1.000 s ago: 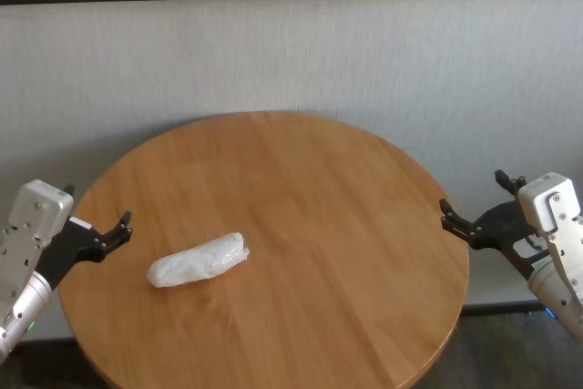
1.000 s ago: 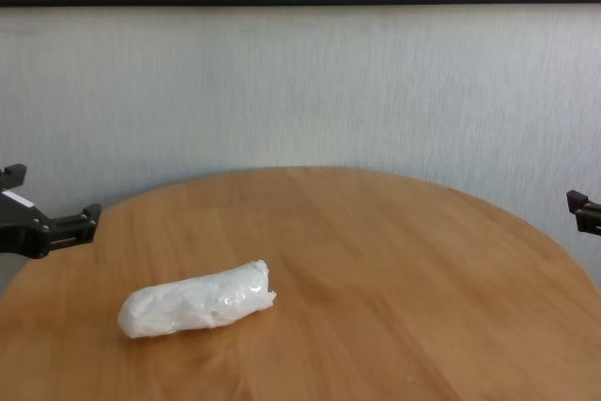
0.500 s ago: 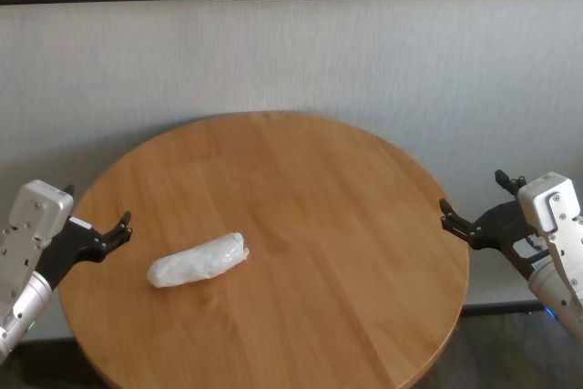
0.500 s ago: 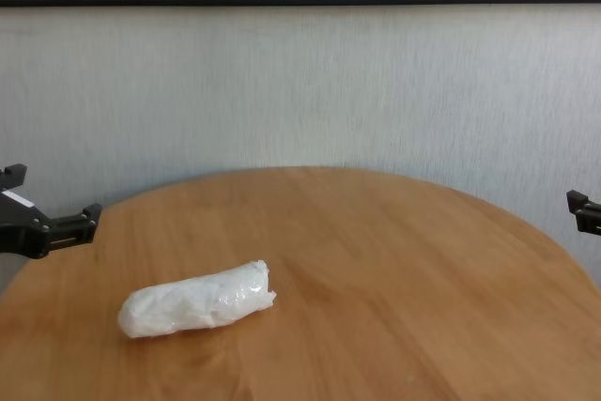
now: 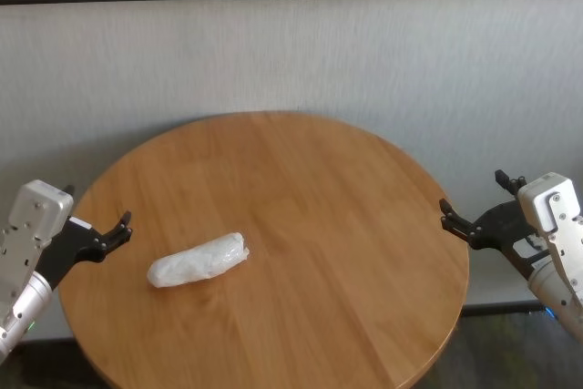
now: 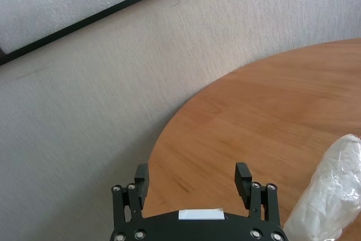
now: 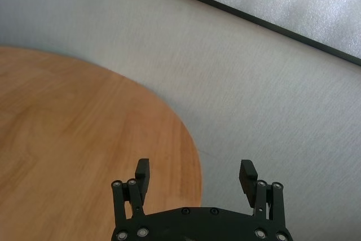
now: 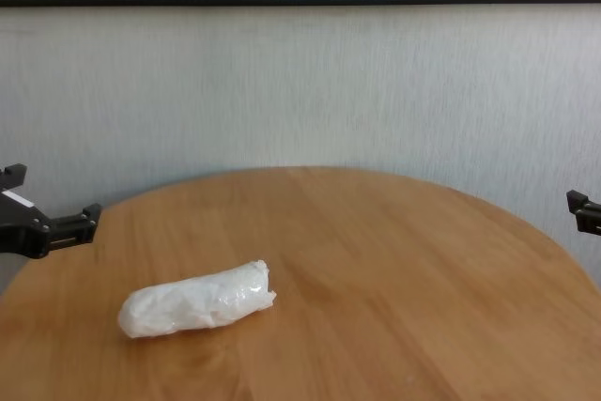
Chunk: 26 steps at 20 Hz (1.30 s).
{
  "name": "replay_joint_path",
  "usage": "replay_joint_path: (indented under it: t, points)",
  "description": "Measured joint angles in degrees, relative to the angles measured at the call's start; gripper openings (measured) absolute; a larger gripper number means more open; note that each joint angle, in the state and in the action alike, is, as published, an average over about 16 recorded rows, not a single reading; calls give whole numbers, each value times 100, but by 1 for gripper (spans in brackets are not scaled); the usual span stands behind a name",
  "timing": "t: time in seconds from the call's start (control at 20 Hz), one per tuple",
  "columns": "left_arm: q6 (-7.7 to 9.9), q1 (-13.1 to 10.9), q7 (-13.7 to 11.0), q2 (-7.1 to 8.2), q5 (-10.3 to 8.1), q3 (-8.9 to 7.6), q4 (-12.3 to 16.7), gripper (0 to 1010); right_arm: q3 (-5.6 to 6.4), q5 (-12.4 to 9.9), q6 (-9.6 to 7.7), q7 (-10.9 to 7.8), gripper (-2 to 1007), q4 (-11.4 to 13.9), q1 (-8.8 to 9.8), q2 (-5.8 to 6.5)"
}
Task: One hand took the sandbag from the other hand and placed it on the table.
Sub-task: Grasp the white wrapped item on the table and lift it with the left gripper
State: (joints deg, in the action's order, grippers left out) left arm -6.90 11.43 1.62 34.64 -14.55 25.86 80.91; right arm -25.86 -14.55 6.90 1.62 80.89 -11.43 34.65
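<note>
**Sandbag at rest on desk, both end effectors clear**

The sandbag (image 5: 198, 260) lies flat on the desk (image 5: 346, 225), on the robot's left half and toward the near edge. Its long axis runs slantwise, with the end nearer the desk centre slightly farther from the robot. Nothing touches it.

The left end effector (image 5: 117, 230) sits at the desk's left rim, just beside the sandbag but apart from it. Its fingers (image 6: 243, 176) are spread and empty, pointing inward across the desk. In the left wrist view the sandbag's end appears close to one finger with a gap between.

The right end effector (image 5: 472, 207) sits off the desk's right rim, well apart from the sandbag. Its fingers (image 7: 142, 173) are likewise spread and empty. It hangs above the level of the desk surface.
</note>
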Motion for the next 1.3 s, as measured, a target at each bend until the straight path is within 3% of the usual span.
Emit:
replay_joint_path:
  t: [0.4,0.7,0.95,1.3]
  points:
    - [0,0,-13,1,0,0,0,1000,0,0,0,0,1001,0,0,0]
    - [1,-18,-270,131,-6,-3,56,1000,0,0,0,0,1001,0,0,0]
    - [34,-62,-725,364,-77,-21,215,1000,0,0,0,0,1001,0,0,0]
    - [209,-38,-1708,738,-222,51,488,1000,0,0,0,0,1001,0,0,0]
